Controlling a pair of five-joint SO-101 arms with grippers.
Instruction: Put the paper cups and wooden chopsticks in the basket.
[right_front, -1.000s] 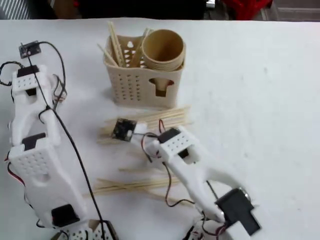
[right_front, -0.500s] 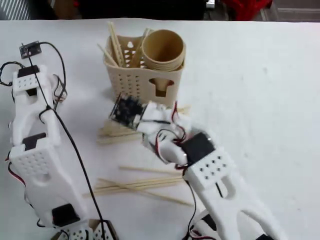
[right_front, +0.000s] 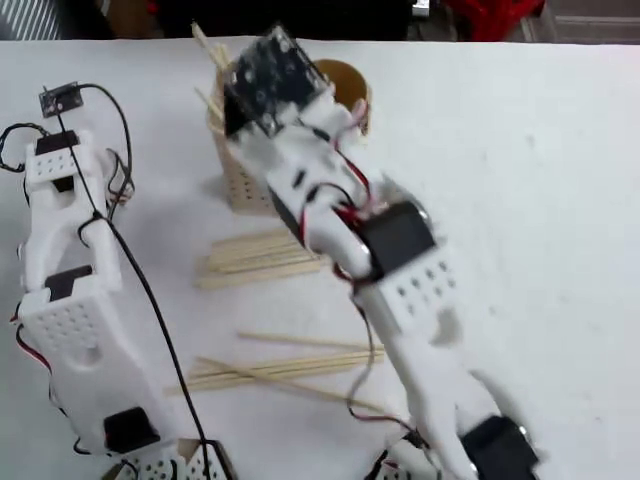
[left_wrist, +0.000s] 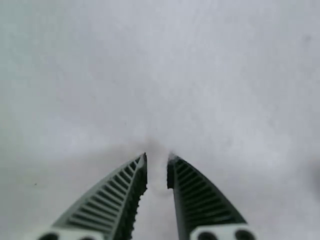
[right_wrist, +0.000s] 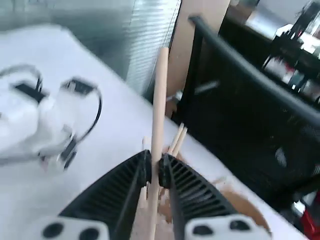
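My right gripper (right_wrist: 155, 167) is shut on one wooden chopstick (right_wrist: 161, 100) that stands up between its fingers. In the high view that arm hangs over the cream slotted basket (right_front: 237, 185) at the back, with the chopstick's tip (right_front: 204, 40) poking out past the wrist. A stack of brown paper cups (right_front: 352, 84) and several chopsticks (right_wrist: 176, 140) stand in the basket. More chopsticks lie on the table: one bundle (right_front: 260, 258) in front of the basket, another (right_front: 280, 366) nearer me. My left gripper (left_wrist: 156, 159) rests over bare white table, fingers almost together and holding nothing.
The left arm (right_front: 60, 250) lies folded along the table's left side with a black cable (right_front: 150, 300) trailing beside it. White tabletop (right_front: 520, 180) spreads wide to the right of the basket. Dark chairs stand beyond the far edge.
The right arm has risen from the chopstick bundle on the table and swung back over the basket, carrying one chopstick. The left arm has stayed still.
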